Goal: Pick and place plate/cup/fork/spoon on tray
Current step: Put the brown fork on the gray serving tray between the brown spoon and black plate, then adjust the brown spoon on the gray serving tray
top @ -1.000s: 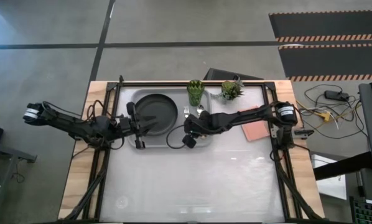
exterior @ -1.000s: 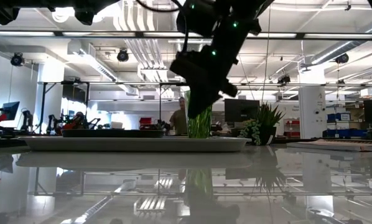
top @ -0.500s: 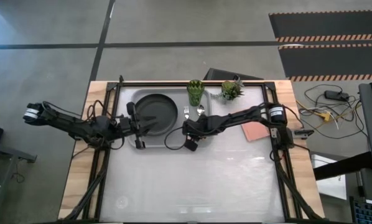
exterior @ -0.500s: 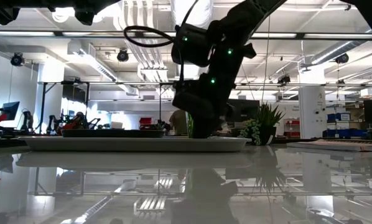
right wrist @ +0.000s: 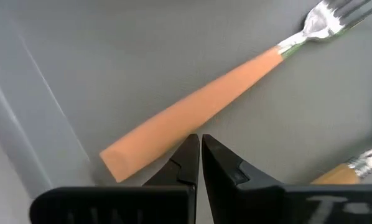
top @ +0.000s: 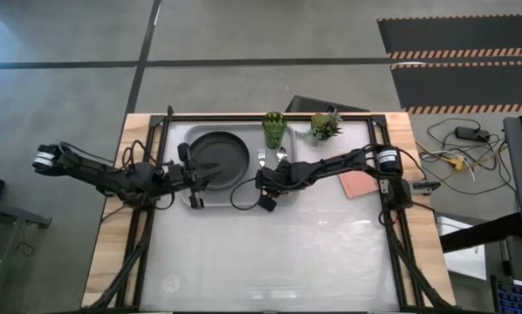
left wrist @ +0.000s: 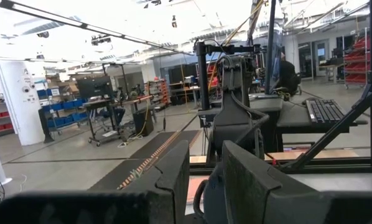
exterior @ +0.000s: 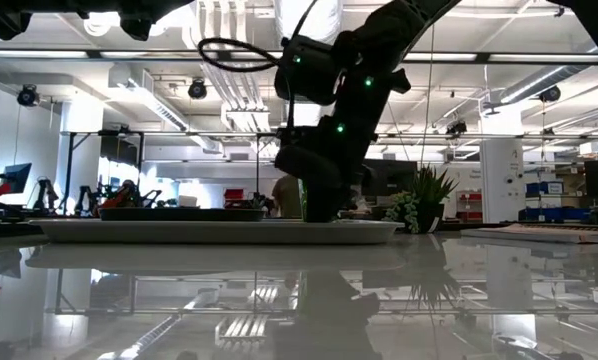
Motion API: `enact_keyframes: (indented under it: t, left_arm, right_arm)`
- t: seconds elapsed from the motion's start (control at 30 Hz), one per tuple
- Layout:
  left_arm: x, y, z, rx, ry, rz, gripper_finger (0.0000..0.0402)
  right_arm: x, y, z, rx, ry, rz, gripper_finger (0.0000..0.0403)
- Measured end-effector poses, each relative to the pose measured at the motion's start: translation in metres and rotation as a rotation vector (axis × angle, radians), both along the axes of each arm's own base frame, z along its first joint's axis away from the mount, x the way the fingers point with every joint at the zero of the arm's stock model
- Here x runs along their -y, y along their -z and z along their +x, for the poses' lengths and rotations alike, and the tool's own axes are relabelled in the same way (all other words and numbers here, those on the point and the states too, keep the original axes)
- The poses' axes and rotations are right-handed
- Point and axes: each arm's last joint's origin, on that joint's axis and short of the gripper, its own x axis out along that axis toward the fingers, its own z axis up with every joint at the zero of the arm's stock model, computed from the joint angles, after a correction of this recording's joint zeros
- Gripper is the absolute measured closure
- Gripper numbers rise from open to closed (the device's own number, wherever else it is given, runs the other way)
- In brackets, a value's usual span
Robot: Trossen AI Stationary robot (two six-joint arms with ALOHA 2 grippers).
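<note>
The grey tray (top: 243,199) lies at the table's far middle. The black plate (top: 217,155) sits in its left half. The fork (top: 262,160) and the spoon (top: 280,155) lie flat side by side on the tray's right half, orange handles toward the near edge. The green cup (top: 273,129) stands on the tray at its far edge. My right gripper (top: 263,180) is shut, low over the fork's handle (right wrist: 192,106); the spoon's handle (right wrist: 341,175) shows beside it. My left gripper (top: 195,174) waits part open, high above the plate. My right gripper points down at the tray from above. Its shut fingertips (right wrist: 189,149) stand right beside the fork's handle near its free end (right wrist: 127,155). I cannot tell whether they touch it. The fork lies flat on the tray floor.
A small potted plant (top: 325,125) stands right of the cup. A flat pink rectangle (top: 359,183) lies on the table right of the tray, under my right arm. The table's near half is bare white surface (top: 270,253).
My right gripper has come down from above the tray to just over the tray floor at the fork's handle. The fork, spoon, plate and cup have stayed where they were.
</note>
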Motion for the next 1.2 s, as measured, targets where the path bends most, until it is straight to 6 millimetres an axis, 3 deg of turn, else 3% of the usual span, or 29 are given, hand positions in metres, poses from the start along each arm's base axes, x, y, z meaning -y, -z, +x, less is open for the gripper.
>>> enact_keyframes:
  t: [0.27,0.5,0.8,1.2]
  left_arm:
    - [0.000,0.000,0.000,0.000,0.000,0.000,0.0323]
    - [0.000,0.000,0.000,0.000,0.000,0.000,0.0323]
    - [0.000,0.000,0.000,0.000,0.000,0.000,0.0323]
    - [0.000,0.000,0.000,0.000,0.001,0.000,0.0323]
  right_arm:
    - [0.026,-0.027,-0.021,-0.070,0.073,0.007,0.0394]
    - [0.058,-0.026,-0.033,-0.134,0.152,0.016,0.0394]
    - [0.064,-0.025,-0.035,-0.144,0.170,-0.037,0.0394]
    - [0.062,-0.006,-0.042,-0.159,0.172,-0.035,0.0394]
